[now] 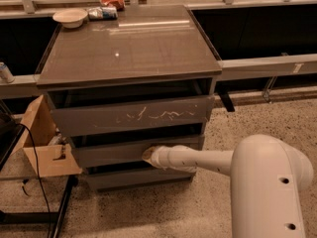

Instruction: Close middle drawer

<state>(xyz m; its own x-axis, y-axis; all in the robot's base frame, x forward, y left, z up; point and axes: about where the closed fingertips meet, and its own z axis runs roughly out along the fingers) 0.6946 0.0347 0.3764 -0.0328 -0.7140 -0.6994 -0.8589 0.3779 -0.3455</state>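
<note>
A grey-brown cabinet with three drawers stands in the middle. The top drawer front carries white scratch marks and stands out a little. Below it is the plain middle drawer, its front set slightly back from the top one and slightly forward of the bottom drawer. My white arm reaches in from the lower right. My gripper is at the middle drawer's front, right of its centre, touching it.
On the cabinet top's far left are a white bowl, a can lying down and a red packet. An open cardboard box and a black stand with a cable sit left of the cabinet. Speckled floor lies in front.
</note>
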